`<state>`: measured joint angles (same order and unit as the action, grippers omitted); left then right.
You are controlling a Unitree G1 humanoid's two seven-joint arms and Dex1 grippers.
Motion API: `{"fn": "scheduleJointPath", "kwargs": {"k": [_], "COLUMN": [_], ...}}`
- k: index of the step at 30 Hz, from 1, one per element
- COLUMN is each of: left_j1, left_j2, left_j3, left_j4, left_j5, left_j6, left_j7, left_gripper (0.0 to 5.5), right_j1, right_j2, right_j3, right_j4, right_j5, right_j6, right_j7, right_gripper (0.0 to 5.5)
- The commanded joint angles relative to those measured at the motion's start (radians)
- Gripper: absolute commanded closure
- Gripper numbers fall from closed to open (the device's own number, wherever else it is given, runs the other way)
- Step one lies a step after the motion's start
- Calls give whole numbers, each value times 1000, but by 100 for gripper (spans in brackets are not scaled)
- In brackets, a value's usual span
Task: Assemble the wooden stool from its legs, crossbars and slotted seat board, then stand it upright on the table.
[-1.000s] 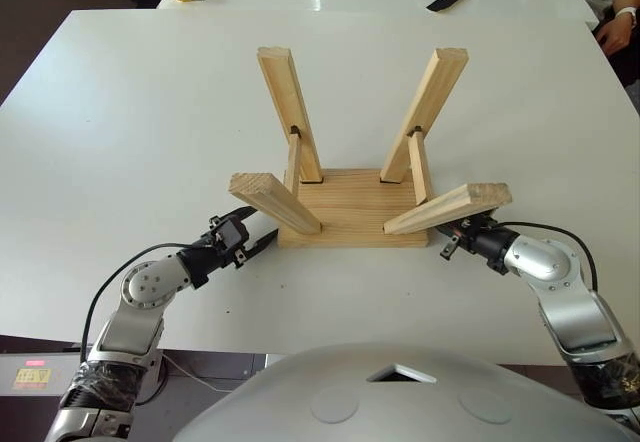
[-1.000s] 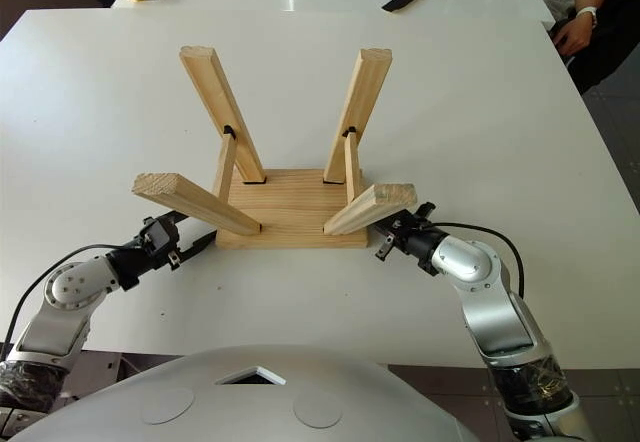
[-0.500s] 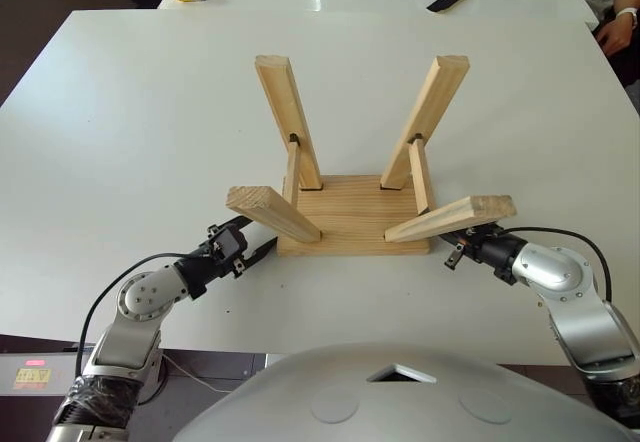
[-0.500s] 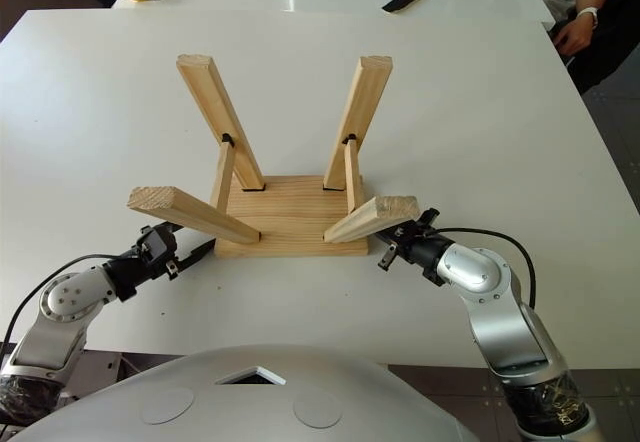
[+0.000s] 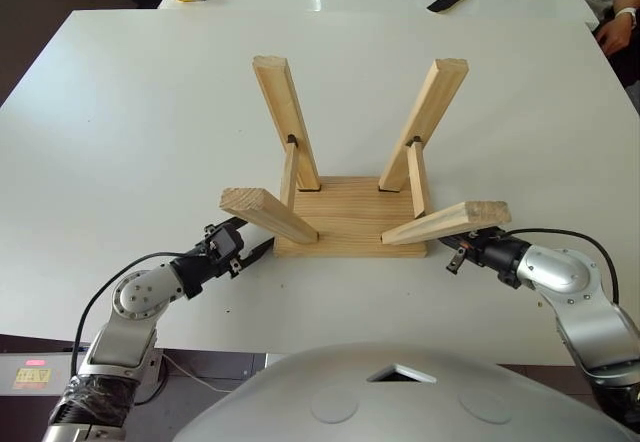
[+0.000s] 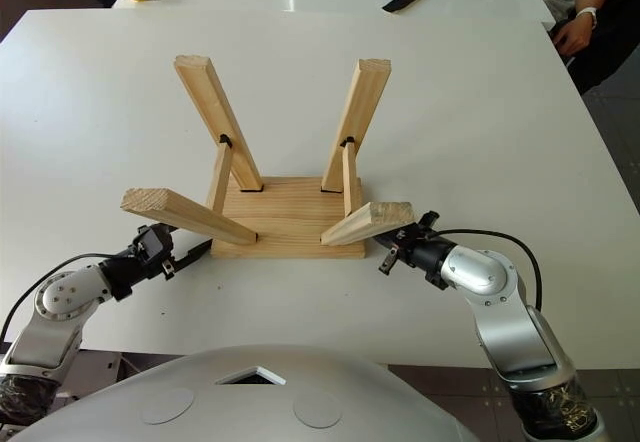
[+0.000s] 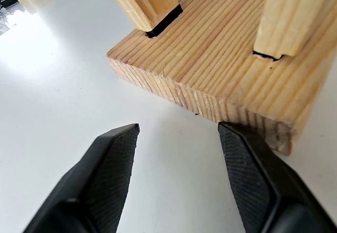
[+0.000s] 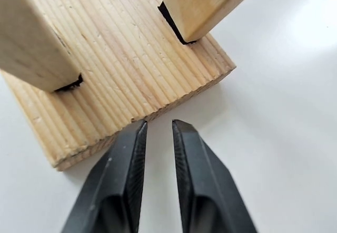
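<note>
- Fingers of the left gripper are spread wide and grasp nothing, just beside the near left corner of the seat board.
- Right gripper has its fingers almost together and empty, with the tips just beside the board's near right corner.
- Stool is upside down: the board lies flat on the white table, four legs splay upward, and crossbars join the legs on each side.

The left arm lies low over the table near its front edge, with the forearm turned inward. The left gripper has its 2 fingers spread wide and holds nothing. The right arm is placed the same way on the other side. The right gripper has its 2 fingers almost together, with only a thin gap, and holds nothing.
</note>
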<state>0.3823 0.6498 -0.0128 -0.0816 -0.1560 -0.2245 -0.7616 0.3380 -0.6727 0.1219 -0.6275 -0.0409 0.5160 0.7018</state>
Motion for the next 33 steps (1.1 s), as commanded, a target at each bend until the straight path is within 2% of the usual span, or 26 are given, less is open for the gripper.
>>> {"fn": "scheduleJointPath", "kwargs": {"k": [1, 2, 7, 13, 18, 33], "left_j1": [13, 18, 103, 211, 194, 136], "left_j2": [42, 51, 101, 101, 62, 9], "left_j3": [38, 50, 115, 99, 62, -4], "left_j4": [6, 9, -68, -194, -188, -112], "left_j5": [3, -5, -118, -180, -154, -57], "left_j6": [12, 18, 87, 138, 153, 124], "left_j7": [-21, -29, -122, -190, -169, -120], "left_gripper": [272, 272, 272, 272, 272, 272], "right_j1": [35, 44, 103, 184, 144, 102], "right_j2": [-47, -57, -33, -25, -17, -35], "right_j3": [-89, -119, -308, -366, -330, -131], "right_j4": [21, 41, 66, 11, -9, 31], "right_j5": [49, 57, 263, 460, 514, 441], "right_j6": [-15, -20, 87, 157, 169, 99], "right_j7": [37, 42, 115, 199, 179, 139], "right_gripper": [404, 384, 384, 384, 384, 384]}}
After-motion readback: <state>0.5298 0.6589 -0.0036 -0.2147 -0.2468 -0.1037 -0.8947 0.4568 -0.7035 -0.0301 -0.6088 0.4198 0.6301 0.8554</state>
